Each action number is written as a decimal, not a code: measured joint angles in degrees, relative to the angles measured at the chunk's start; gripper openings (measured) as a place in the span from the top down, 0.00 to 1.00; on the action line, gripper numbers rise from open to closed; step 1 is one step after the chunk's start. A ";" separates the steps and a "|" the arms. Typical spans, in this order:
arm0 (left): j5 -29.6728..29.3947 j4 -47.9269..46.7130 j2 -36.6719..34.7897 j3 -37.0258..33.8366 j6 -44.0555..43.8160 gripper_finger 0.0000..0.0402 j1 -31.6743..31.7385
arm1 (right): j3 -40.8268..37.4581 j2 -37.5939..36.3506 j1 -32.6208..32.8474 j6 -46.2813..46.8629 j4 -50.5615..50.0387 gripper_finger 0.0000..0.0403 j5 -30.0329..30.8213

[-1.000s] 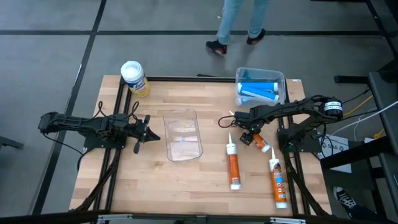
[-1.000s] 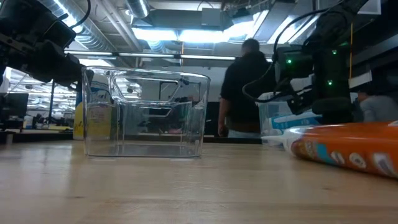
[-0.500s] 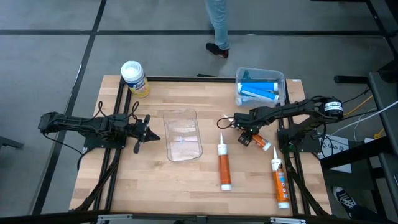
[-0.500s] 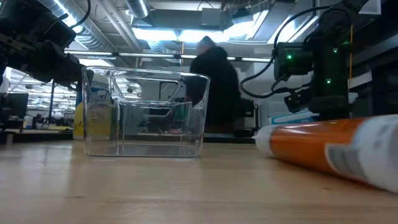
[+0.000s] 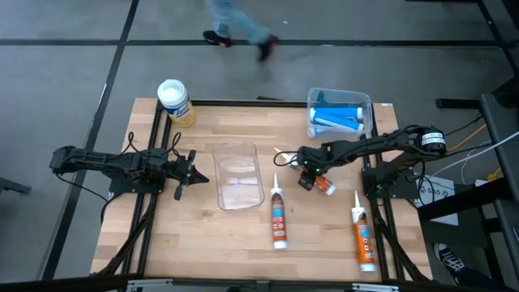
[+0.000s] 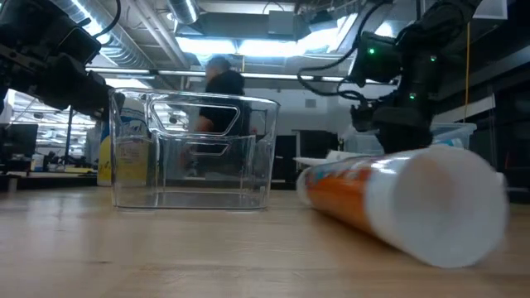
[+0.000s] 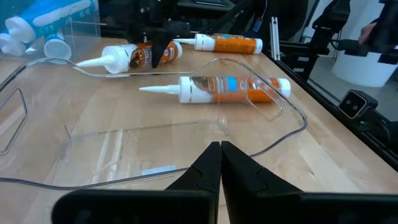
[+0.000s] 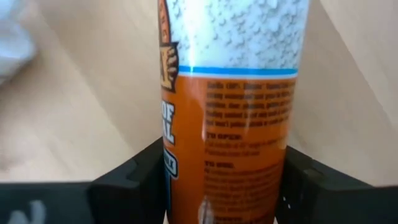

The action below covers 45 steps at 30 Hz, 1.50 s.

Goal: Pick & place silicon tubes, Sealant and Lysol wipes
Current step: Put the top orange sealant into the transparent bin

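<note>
My right gripper (image 5: 308, 174) is shut on an orange sealant tube (image 5: 320, 184) right of the clear bin (image 5: 239, 174); the tube's white nozzle (image 5: 281, 156) points at the bin. A second orange tube (image 5: 278, 217) lies on its side on the table near the bin, large in the low view (image 6: 397, 207). A third (image 5: 363, 235) lies at the near right. The yellow Lysol wipes canister (image 5: 174, 101) stands on its base at the far left corner. My left gripper (image 5: 193, 170) is shut and empty, left of the bin. My right gripper pinches the tube's orange body (image 8: 224, 155) between its two fingers (image 8: 134, 180), which lie across the tube. The fingers come from above, pointing down. The tube lies about level, low over the table; whether it rests on the wood I cannot tell.
A clear box (image 5: 339, 113) holding blue tubes stands at the far right. A person walks on the floor beyond the table's far edge (image 5: 239, 28). Bare wood lies along the near edge and between the wipes and the bin.
My right gripper has gone toward the table's left edge, toward the clear bin, carrying its orange tube. The second orange tube has moved along the table toward the left, closer to the bin. The person has walked leftward.
</note>
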 joint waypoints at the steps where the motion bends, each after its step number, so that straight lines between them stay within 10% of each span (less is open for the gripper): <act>1: -0.01 0.00 0.00 0.00 -0.01 0.98 0.00 | 0.03 -0.01 0.14 -0.41 1.39 0.48 -0.06; 28: -0.01 0.00 0.00 -0.02 -0.01 0.97 0.01 | 0.27 -0.06 -0.01 -12.04 46.68 0.48 6.34; 45: -0.01 0.00 0.00 -0.04 -0.01 0.97 0.02 | 0.33 -0.17 0.25 -26.60 65.55 0.48 -37.94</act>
